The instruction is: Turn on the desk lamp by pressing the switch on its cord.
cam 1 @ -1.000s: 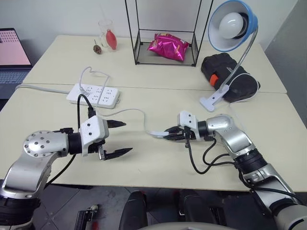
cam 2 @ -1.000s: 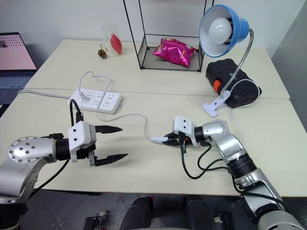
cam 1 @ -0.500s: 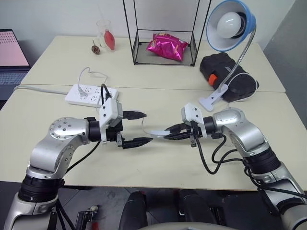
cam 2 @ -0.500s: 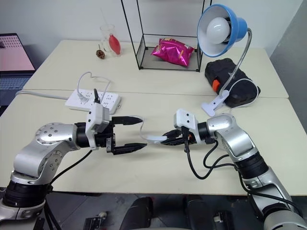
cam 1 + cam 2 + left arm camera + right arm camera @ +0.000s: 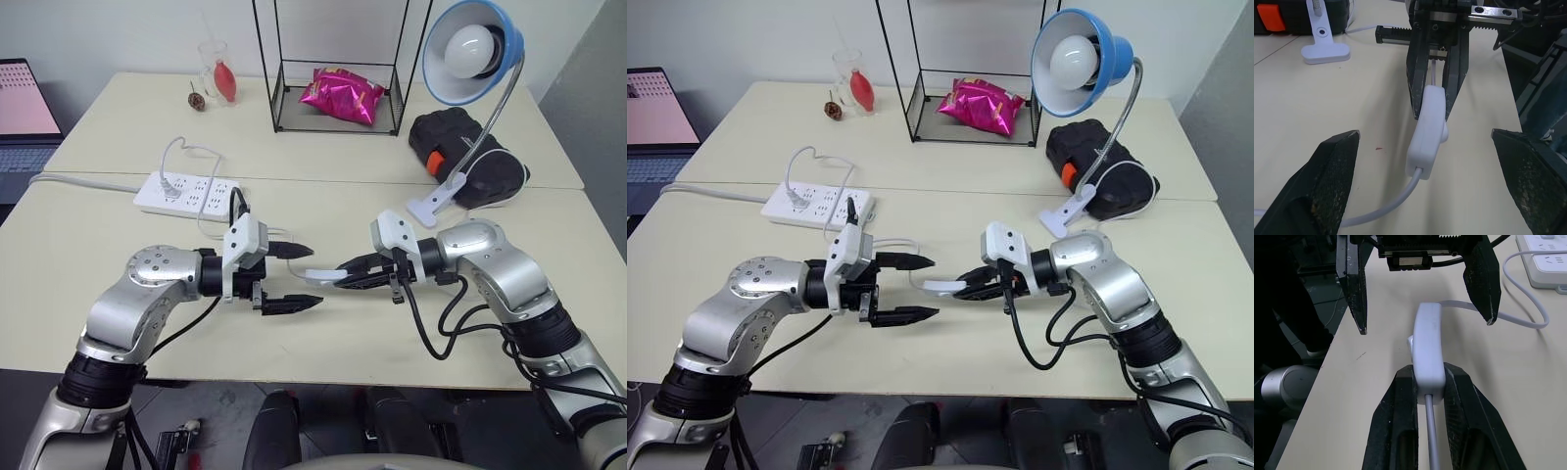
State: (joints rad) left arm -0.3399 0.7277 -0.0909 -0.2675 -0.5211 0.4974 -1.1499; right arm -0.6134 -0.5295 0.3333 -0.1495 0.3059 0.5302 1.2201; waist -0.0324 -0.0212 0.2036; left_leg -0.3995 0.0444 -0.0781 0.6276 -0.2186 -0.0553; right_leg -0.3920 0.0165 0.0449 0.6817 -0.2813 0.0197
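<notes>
The desk lamp [image 5: 470, 54] stands at the back right, its blue shade on a silver gooseneck and its white clip base [image 5: 428, 208] on the table. My right gripper [image 5: 338, 279] is shut on one end of the white switch [image 5: 321, 276] and holds it just above the table. The switch [image 5: 1428, 350] points at my left gripper [image 5: 315, 275], which is open. Its two fingers stand either side of the switch's free end without touching it. The thin white cord [image 5: 887, 242] runs from that end back across the table.
A white power strip [image 5: 186, 193] lies behind my left arm. Further back are a wire rack [image 5: 279, 108] with a pink bag [image 5: 343, 95], a glass [image 5: 217, 73], a laptop [image 5: 24, 108] and a black bag [image 5: 470, 162] by the lamp's clip.
My left gripper has swung right, still open, until its fingers flank the switch's free end. My right gripper has raised the switch slightly off the table.
</notes>
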